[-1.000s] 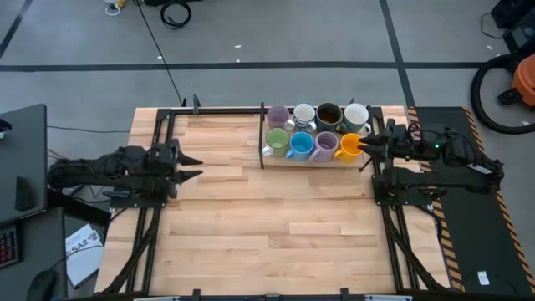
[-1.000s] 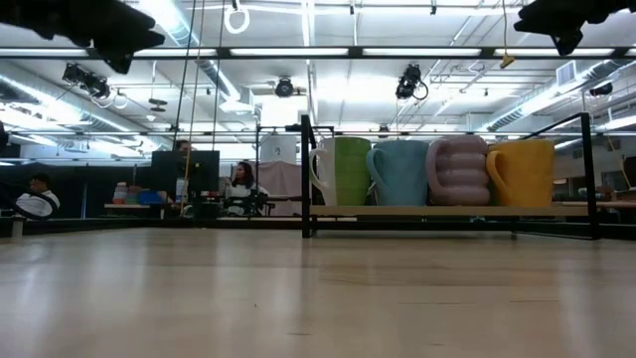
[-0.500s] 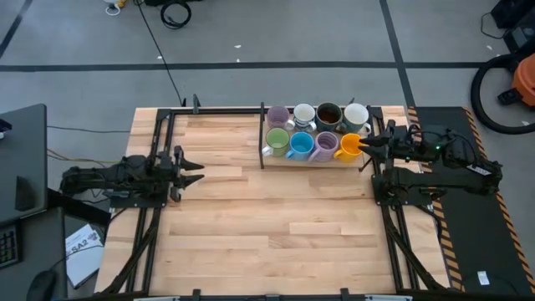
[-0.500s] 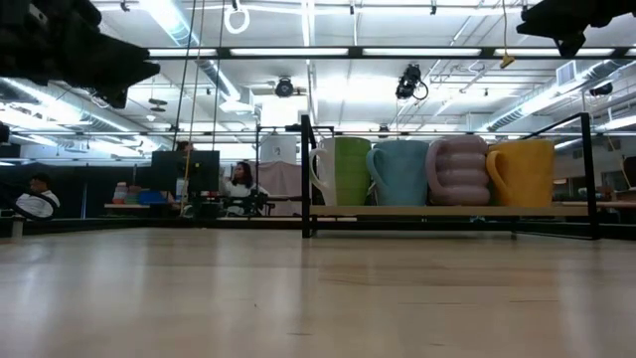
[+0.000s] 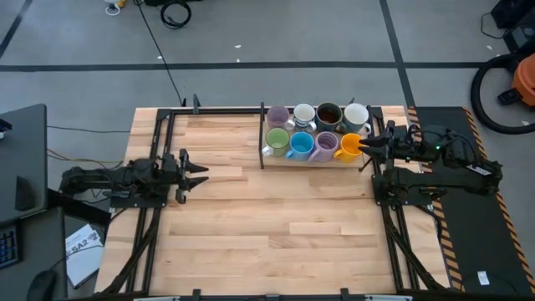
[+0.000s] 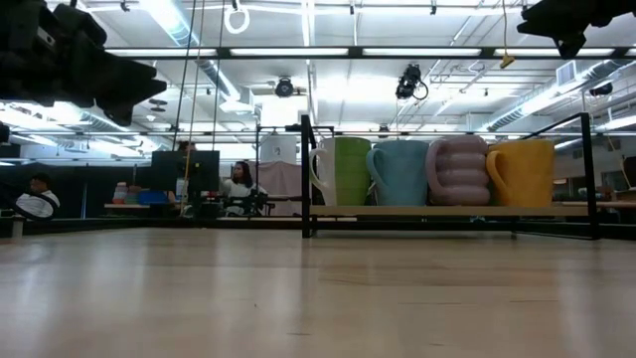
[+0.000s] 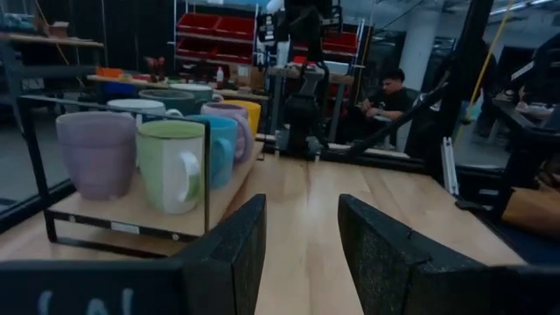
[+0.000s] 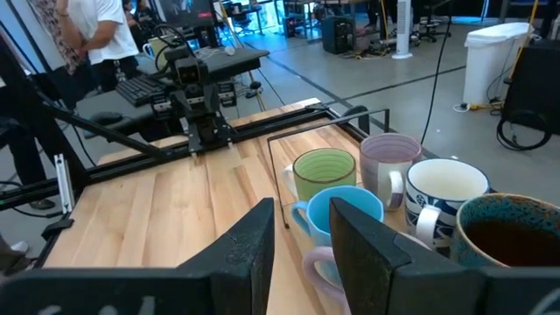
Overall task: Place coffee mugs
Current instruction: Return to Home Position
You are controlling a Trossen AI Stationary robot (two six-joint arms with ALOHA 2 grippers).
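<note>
Eight mugs stand upright in two rows on a wooden tray with a black wire frame (image 5: 262,138) at the table's far side. The back row holds a lilac mug (image 5: 277,115), a white one (image 5: 304,114), a dark one (image 5: 328,114) and a second white one (image 5: 356,114). In front stand green (image 5: 277,140), blue (image 5: 301,145), ribbed lavender (image 5: 324,145) and orange (image 5: 349,145). My right gripper (image 5: 365,145) hovers open just right of the orange mug. My left gripper (image 5: 201,173) is open above the table's left part, well away from the tray.
Black frame rails run along the table's left (image 5: 159,134) and right (image 5: 383,192) sides. Bare wood (image 5: 276,226) spreads over the middle and near half. People sit and stand in the room beyond (image 6: 238,184). A dark desk (image 5: 21,159) stands left of the table.
My left gripper has come down somewhat. It has stayed open. The right arm and the mugs have kept still.
</note>
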